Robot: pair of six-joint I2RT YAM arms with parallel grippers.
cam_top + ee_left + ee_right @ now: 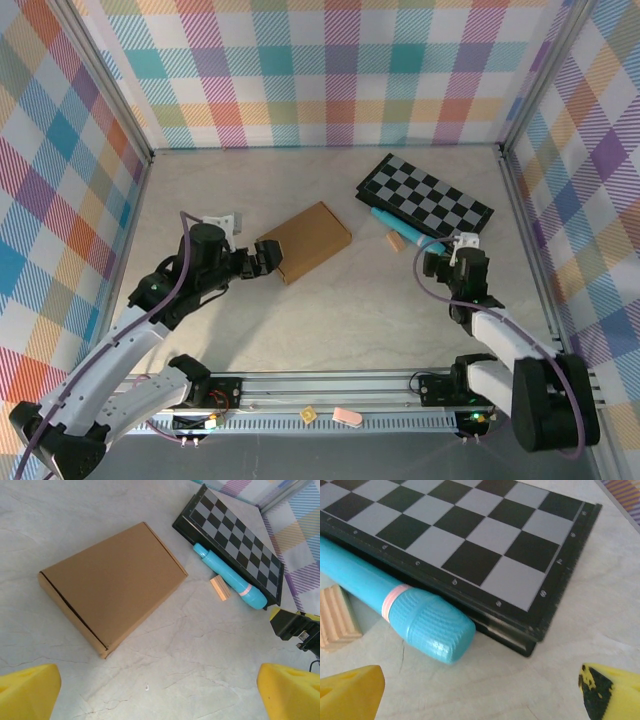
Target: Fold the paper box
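Paper box (305,240) lies closed and flat on the table (350,310), left of centre.
Left tool (266,258) is spread just beside its near-left end; right tool (480,695) is spread by the checkered board (470,540), far right. Thin cardboard: likely light, stiff, easily dented; pinch an edge.

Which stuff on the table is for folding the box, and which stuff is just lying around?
For the job:
- paper box, brown, lying flat and closed
- left gripper, open, right beside the box

Just lying about:
- checkered board
- blue tube with a pink ring, lying against the board
- small wooden block next to the tube
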